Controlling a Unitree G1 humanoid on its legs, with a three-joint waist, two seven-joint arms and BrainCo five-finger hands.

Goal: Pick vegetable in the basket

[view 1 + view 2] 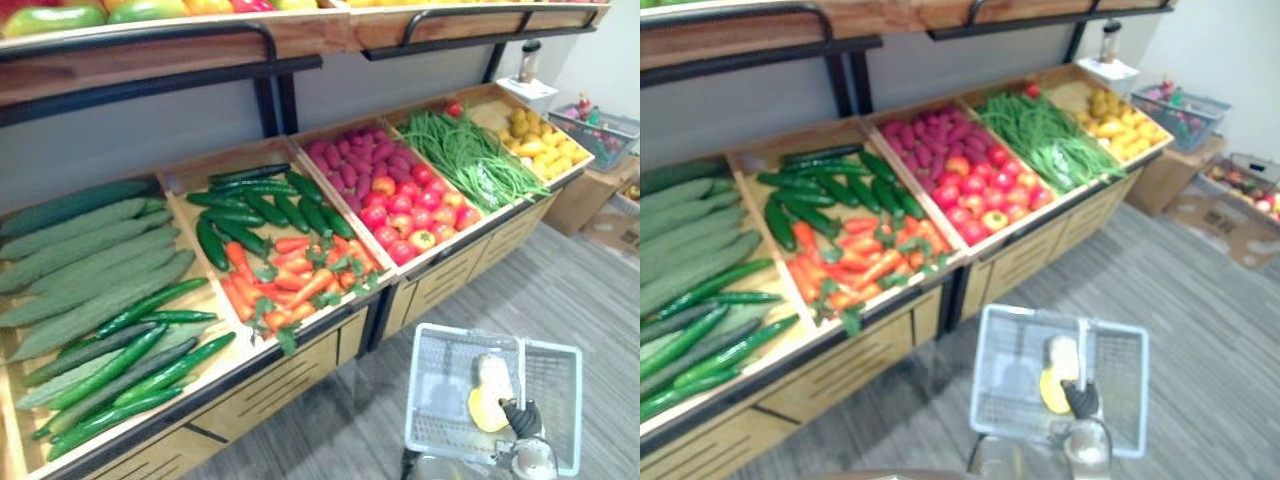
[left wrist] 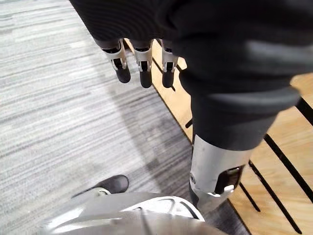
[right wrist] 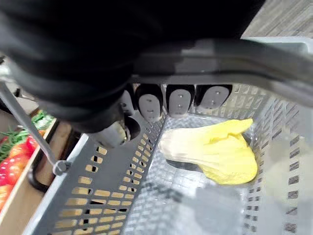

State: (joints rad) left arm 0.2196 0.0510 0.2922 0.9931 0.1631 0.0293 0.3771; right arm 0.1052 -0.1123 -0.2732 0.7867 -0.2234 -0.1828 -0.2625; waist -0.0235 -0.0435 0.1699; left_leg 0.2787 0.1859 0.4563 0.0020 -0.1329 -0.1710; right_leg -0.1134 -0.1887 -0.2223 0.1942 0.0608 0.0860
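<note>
One vegetable [image 3: 215, 152] lies in basket [image 3: 98, 196] under right hand [image 3: 178, 100].

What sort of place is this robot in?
Likely a grocery shop's produce section, or a mock-up: wooden bins of cucumbers, carrots and tomatoes, plus a grey shopping basket carried by the right hand.

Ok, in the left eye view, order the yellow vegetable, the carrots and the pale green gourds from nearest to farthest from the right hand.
1. yellow vegetable, in the basket held by the right hand.
2. carrots, middle bin, off to the left.
3. pale green gourds, far-left bin.
</note>
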